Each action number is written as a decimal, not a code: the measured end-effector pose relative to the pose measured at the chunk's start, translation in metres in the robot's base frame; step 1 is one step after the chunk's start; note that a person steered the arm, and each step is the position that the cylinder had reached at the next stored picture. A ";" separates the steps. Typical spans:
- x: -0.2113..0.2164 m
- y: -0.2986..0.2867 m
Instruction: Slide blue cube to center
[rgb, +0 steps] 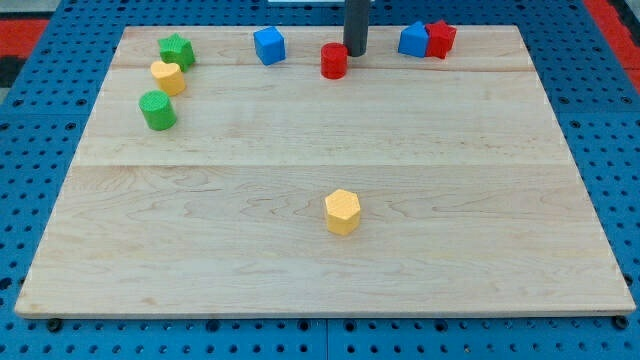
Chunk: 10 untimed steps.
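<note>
Your tip (355, 52) rests at the view's top of the wooden board (320, 260), just right of the red cylinder (334, 60); a bare rod, nothing clamped. The blue cube (269, 45) sits further left. Right: a blue block (413, 39) touching a red star (440, 39). Far left: green star (177, 51), yellow block (168, 77), green cylinder (157, 110). A yellow hexagon (342, 211) lies below centre.

1. My tip (355, 52) stands at the board's (300, 250) top edge, just right of the red cylinder (334, 60).
2. Blue cube (269, 45) sits left of that cylinder.
3. Another blue block (413, 39) touches a red block (440, 39) at the view's top right.
4. Yellow hexagon (342, 212) lies alone, lower centre.
</note>
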<state>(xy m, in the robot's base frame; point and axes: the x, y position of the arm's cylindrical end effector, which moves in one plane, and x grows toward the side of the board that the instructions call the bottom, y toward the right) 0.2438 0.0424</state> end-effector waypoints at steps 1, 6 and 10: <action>0.003 -0.004; -0.049 -0.145; -0.041 -0.152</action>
<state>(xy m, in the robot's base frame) 0.2027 -0.1101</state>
